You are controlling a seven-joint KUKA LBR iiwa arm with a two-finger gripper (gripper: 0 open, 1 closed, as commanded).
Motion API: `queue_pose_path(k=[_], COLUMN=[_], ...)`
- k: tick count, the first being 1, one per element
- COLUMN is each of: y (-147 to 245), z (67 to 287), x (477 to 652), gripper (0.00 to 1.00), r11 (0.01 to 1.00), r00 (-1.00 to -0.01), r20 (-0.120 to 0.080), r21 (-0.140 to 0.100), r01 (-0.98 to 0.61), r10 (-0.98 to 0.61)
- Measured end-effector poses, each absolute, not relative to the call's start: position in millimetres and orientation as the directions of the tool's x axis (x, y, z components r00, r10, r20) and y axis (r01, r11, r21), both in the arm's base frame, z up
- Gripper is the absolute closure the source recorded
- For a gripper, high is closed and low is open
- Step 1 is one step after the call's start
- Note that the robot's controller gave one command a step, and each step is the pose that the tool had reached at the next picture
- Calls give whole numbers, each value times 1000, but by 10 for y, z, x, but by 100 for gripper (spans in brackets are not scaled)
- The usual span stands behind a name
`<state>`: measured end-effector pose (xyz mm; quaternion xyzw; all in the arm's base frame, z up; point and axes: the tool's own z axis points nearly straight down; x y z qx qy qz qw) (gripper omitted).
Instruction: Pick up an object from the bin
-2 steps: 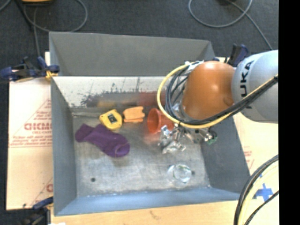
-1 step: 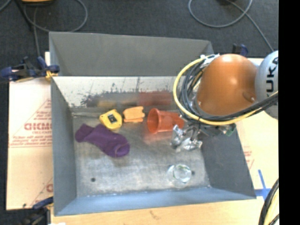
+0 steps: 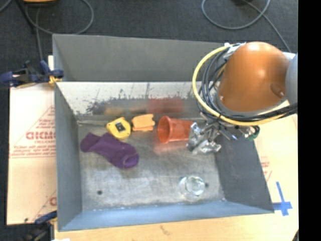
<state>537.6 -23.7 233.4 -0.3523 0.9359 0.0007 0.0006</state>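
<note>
Near the right wall of the bin [image 3: 67, 154], toward the back, the gripper [image 3: 203, 140] hangs low over the floor, a shiny metal piece under the round orange cover [image 3: 251, 77] and loops of black and yellow cable [image 3: 206, 87]. Whether it is open or closed I cannot tell. Just beside it on the left lies the cup [image 3: 170, 129], orange-red smooth plastic, on its side with the mouth facing left; its base seems to touch the gripper. Along the back wall, left of the cup, a small flat orange block [image 3: 143, 122] lies, and next to it a yellow tape measure [image 3: 119, 128] with a dark centre. A soft purple sock [image 3: 110, 151], bent, lies near the left wall. A clear round thing [image 3: 193, 186] rests near the front edge. The floor is scratched grey metal.
</note>
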Motion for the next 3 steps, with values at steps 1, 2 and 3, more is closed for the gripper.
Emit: queue_pose_path(k=[1, 2, 3], y=[-285, -275, -274], z=[2593, 1485, 1532], x=[5458, 5425, 5442], gripper=[100, 0, 0], r11=[859, 532, 534], r00=[-859, -532, -534], r20=[-5, 0, -4], r21=[-2, 5, -1], r01=[-512, -847, -845], r10=[-512, -847, -845])
